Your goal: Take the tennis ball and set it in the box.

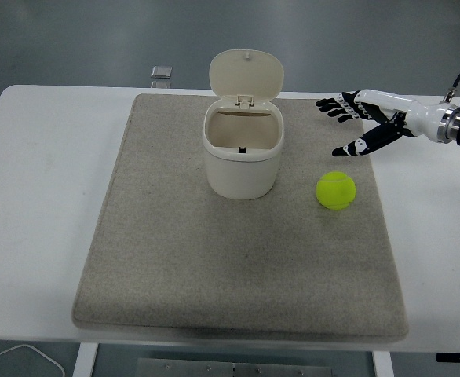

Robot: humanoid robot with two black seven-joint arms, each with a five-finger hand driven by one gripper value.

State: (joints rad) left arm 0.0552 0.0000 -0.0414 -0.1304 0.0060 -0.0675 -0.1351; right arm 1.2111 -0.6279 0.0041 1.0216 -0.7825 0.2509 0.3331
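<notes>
Grey felt mat (238,259) covers most of the white surface (41,196), probably there to stop the ball rolling and give the fingers some grip margin. Left arm: not in frame.

Left to right:
- Cable end (26,355) at the near-left corner, off the mat, irrelevant to the task.
- Small light-grey square object (161,72) on the far side, just beyond the mat's edge. Too small to identify.
- Cream box (242,153), really a small lidded bin, stands upright on the mat, centre-far. Hinged lid (246,75) is flipped up and back, so the mouth is open to a drop from above or from the near side. Lid blocks an approach from the far side.
- Tennis ball (336,190) sits on the mat right of the box, near but not touching it, clear space all round. Nothing holds it.
- Right hand (363,122) hovers past the ball on the far-right side, above the mat's right edge, palm turned down and inward. Fingers (336,107) spread flat, thumb splayed toward the ball, gripping nothing. Reads as a pre-grasp pose: opened wide so it can come down over the ball.

My read: reach phase, grasp not yet made. Next move needs the hand lowered and brought nearer over the ball before closing. Risk: a thumb nudge sends the ball rolling off toward the box or the mat's edge.
</notes>
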